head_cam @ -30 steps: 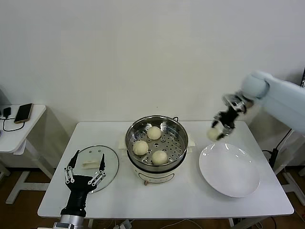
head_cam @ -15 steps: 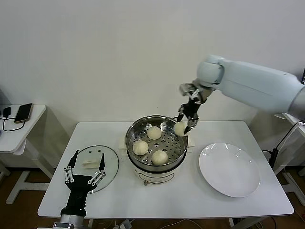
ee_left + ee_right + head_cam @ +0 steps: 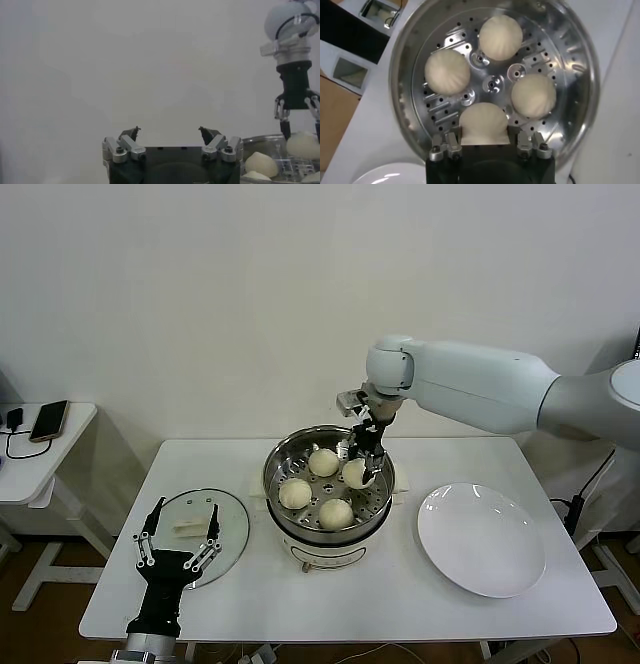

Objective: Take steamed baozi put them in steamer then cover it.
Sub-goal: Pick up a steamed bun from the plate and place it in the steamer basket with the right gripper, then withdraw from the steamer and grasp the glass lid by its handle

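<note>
Left end effector point(image 3: 180, 536) hovers fingers spread, empty, over the glass cover point(image 3: 200, 529) lying flat near the table's point(image 3: 400, 604) left edge. Steamer point(image 3: 329, 446) at table centre holds three baozi point(image 3: 295, 493) on its perforated tray. Right end effector point(image 3: 360, 467) reaches down inside the steamer, clamped on a fourth baozi point(image 3: 484, 123). White plate point(image 3: 482, 540) sits near the right edge.
</note>
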Robot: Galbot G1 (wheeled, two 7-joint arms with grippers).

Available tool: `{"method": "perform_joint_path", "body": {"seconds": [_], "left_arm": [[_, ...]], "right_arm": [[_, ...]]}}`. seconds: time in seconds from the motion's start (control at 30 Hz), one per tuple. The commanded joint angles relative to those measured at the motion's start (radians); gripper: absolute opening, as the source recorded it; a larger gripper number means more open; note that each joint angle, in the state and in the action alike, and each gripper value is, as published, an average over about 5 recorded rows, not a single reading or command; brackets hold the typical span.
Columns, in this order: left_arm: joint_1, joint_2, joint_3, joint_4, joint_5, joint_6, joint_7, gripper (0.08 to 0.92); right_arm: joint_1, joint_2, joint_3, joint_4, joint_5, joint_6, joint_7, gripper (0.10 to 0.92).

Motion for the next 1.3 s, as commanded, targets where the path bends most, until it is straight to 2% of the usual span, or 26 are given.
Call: {"method": "perform_joint_path", "body": {"seconds": [0.03,0.43,0.7,0.9,1.0,1.23,1.3], "left_arm": [[0.002,0.0,-0.002,-0.003,0.0,-0.002,-0.001,0.823],[0.004,-0.002,-0.008,-0.005,0.0,-0.006,-0.004,0.823],[0.001,-0.001,-0.013,-0.005,0.0,-0.003,-0.004,0.823],[-0.002,0.001,-0.017,-0.007,0.003,0.0,-0.003,0.823],[-0.006,0.001,-0.017,-0.003,0.011,0.0,-0.003,0.823],[-0.026,0.007,-0.023,0.011,0.06,0.008,-0.015,0.823],[-0.033,0.01,-0.023,0.012,0.078,0.021,-0.026,0.823]], "right_arm": [[-0.025,0.038,-0.016,-0.03,-0.031,0.001,0.018,0.634],[-0.047,0.032,-0.019,-0.03,-0.044,0.007,0.03,0.66],[-0.03,0.002,0.024,0.003,-0.047,0.017,0.04,0.794],[-0.003,-0.121,0.181,0.134,-0.045,0.042,0.065,0.822],[-0.017,-0.198,0.297,0.194,-0.002,0.096,0.223,0.823],[-0.188,-0.367,0.485,0.283,0.062,0.284,1.037,0.823],[-0.278,-0.405,0.571,0.296,0.065,0.301,1.214,0.823]]}}
